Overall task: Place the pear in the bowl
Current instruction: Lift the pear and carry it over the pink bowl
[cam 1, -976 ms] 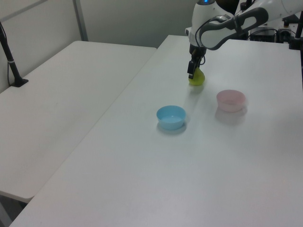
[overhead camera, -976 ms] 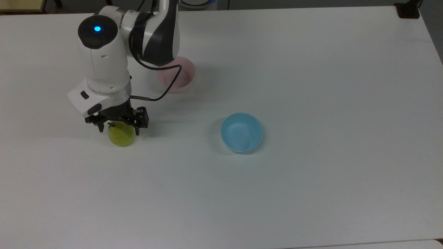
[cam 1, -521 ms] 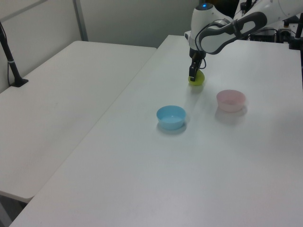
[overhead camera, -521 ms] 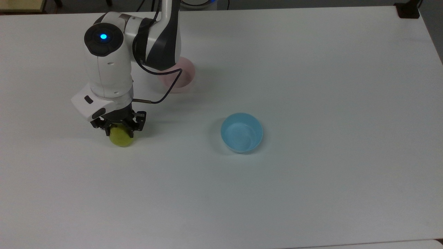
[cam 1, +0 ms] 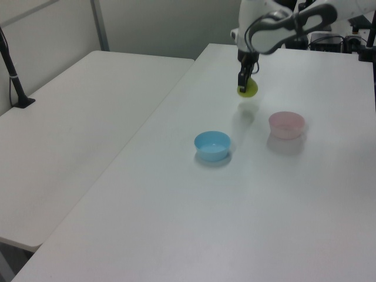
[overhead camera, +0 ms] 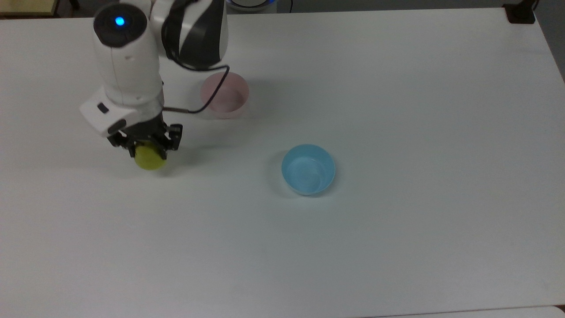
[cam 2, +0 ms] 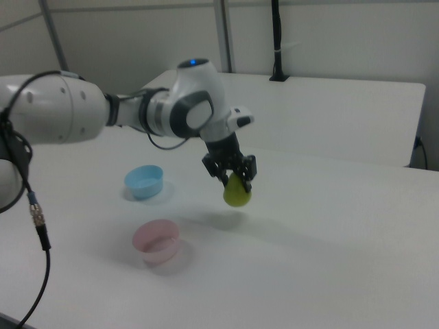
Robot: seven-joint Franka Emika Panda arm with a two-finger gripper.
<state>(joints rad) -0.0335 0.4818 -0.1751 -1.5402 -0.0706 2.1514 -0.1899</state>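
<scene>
Now we see the black two-finger gripper [cam 2: 232,176] clamped on the small yellow-green pear [cam 2: 237,194], holding it clear above the white table [cam 2: 329,240], its shadow beneath. At the right view's left, the small round pale pink plastic bowl [cam 2: 156,241] sits nearer us, well apart from the pear; the light blue bowl [cam 2: 144,181] stands farther back.

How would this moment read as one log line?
gripper: shut on yellow-green pear | pear: lifted off white table | pale pink plastic bowl: empty
</scene>
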